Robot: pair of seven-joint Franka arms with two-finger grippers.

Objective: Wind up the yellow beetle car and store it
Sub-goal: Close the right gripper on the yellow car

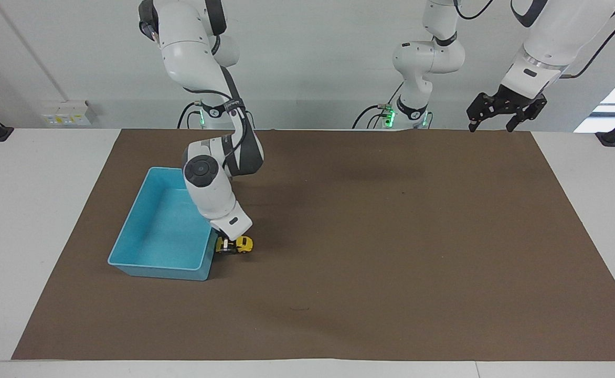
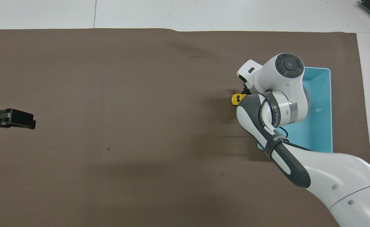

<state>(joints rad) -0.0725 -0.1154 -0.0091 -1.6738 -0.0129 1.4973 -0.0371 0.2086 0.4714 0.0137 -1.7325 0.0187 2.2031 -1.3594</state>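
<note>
Right hand (image 1: pixel 226 247): low on the yellow beetle car (image 1: pixel 242 244); finger state cannot be told.
Risk: shallow grip, car slips onto bench (image 1: pixel 370 252).
Left hand (image 1: pixel 506 111): waits, spread.

The beetle car (image 1: pixel 243 244) at centre-left of the facing view is bright yellow with dark wheels, and the bin (image 1: pixel 129 247) beside it is plain light blue, inside and out. The mat (image 1: pixel 391 236) filling the middle of the frame is uniform dull brown, laid on a white table (image 1: pixel 29 210). Both arms, at upper left and upper right, are white with dark grey joints; the left gripper (image 1: pixel 499 119) is black.
</note>
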